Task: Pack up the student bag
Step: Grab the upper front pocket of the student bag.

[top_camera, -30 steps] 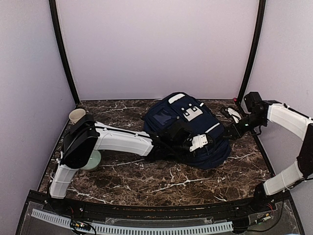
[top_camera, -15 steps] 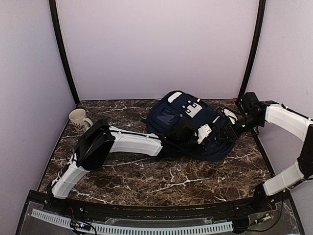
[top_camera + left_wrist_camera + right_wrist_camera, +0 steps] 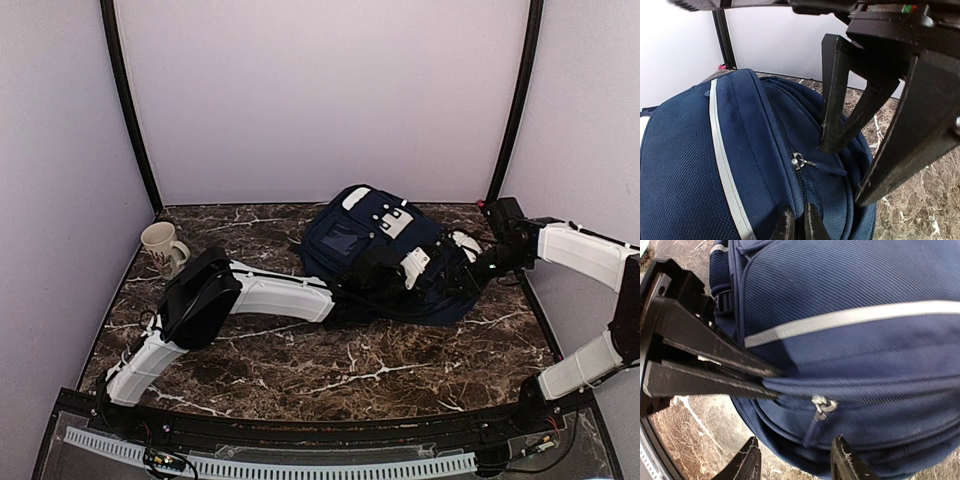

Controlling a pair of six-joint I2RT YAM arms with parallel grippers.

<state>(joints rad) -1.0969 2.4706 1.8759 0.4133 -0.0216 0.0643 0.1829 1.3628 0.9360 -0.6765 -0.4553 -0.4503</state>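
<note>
While both arms reached across the dark marble table (image 3: pixel 330 375), the student bag (image 3: pixel 372 232) lay on it directly under the two grippers, and its navy fabric filled both wrist views.

Left gripper (image 3: pixel 799 216): the jaws were drawn together and the fingertips were set on the bag's zipper seam. Whether any fabric was pinched between them could not be told. The metal zipper pull (image 3: pixel 799 161) sat just ahead of these fingertips, its blue tab trailing toward the opposing gripper.

Right gripper (image 3: pixel 796 441): the jaws stood apart and held nothing, facing the left gripper across the seam. The same zipper pull lay just beyond the gap between its fingertips. In the left wrist view, one of its black fingers (image 3: pixel 837 100) met the fabric immediately above the tab, and the other hung clear beside the bag. A grey stripe (image 3: pixel 850 317) ran across the fabric farther ahead of this gripper.

A cream mug (image 3: pixel 160 246) stood well away from the left gripper, back beyond its arm's elbow.
</note>
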